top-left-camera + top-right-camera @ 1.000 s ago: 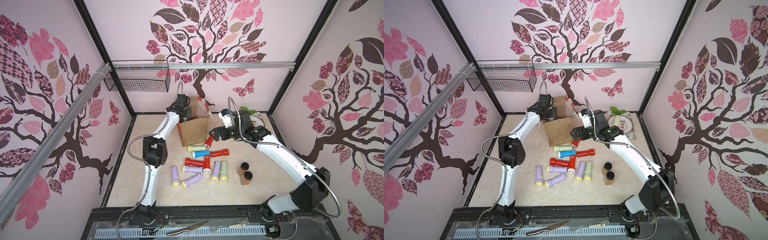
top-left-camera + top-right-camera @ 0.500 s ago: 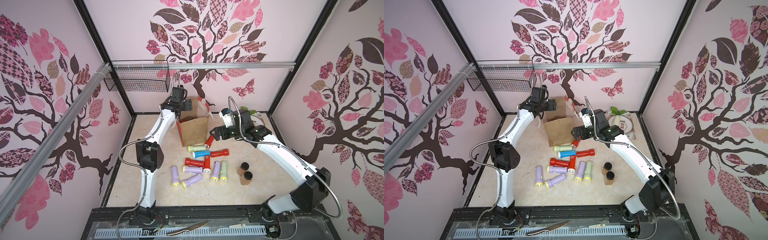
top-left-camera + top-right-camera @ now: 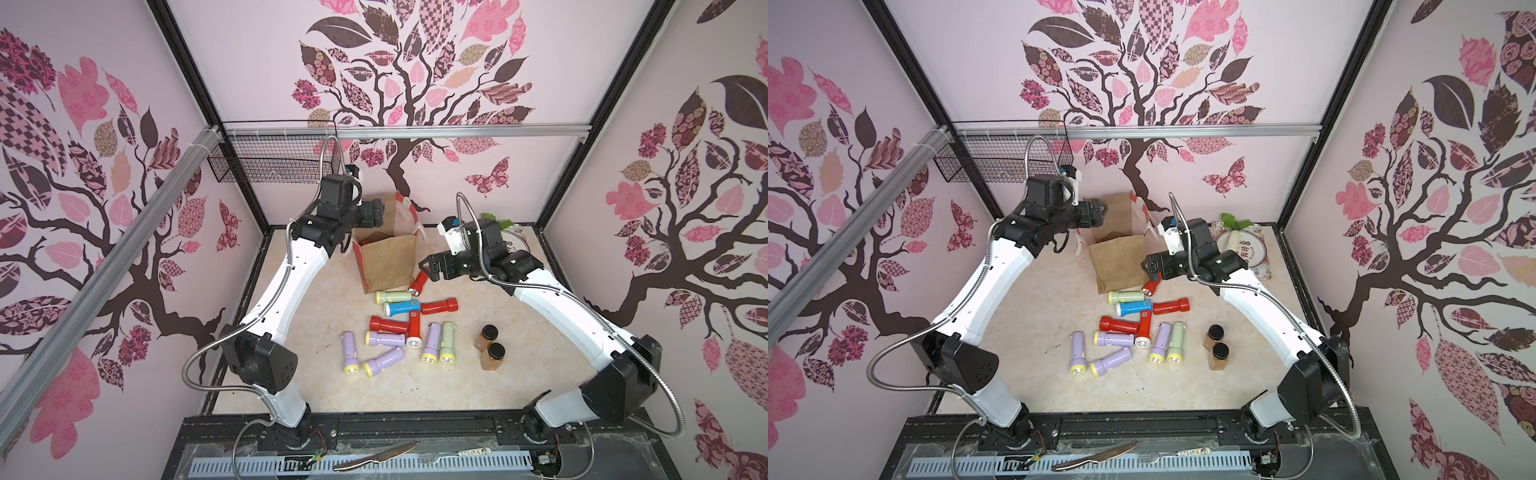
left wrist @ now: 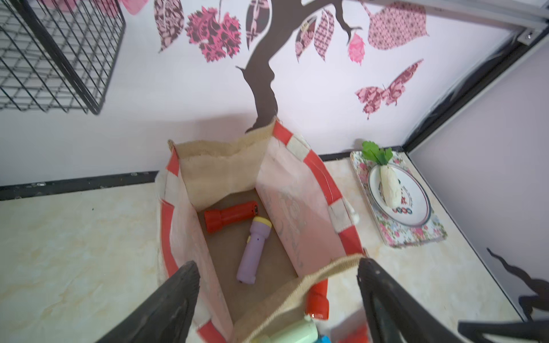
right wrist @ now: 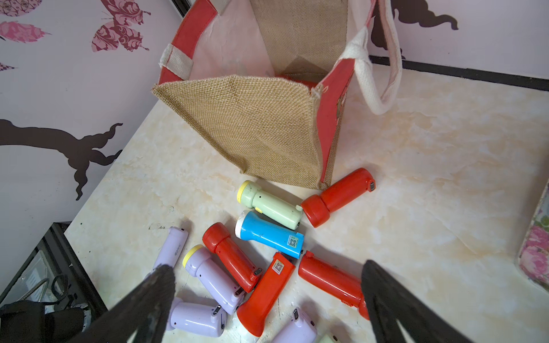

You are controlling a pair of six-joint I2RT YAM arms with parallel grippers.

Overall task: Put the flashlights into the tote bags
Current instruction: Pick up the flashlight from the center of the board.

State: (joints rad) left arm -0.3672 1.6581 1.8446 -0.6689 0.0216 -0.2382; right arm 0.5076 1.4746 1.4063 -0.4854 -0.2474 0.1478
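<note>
Eleven plastic flashlights (image 3: 388,325) litter the cream marbled tabletop (image 3: 324,291) by the tan burlap tote bag (image 3: 388,266) — two more inside. Between pink tree-patterned walls (image 3: 257,83), the left gripper (image 4: 277,261) over the bag and right gripper (image 5: 267,265) over the pile gape empty.

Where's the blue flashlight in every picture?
In both top views: the blue flashlight lies on the table near the tote bag, right beside the pale green flashlight.
Left wrist: only a blue sliver shows, outside the bag beside the pale green flashlight.
Right wrist: fully shown, beside the pale green flashlight.
Shared landmark: the tote bag.
</note>
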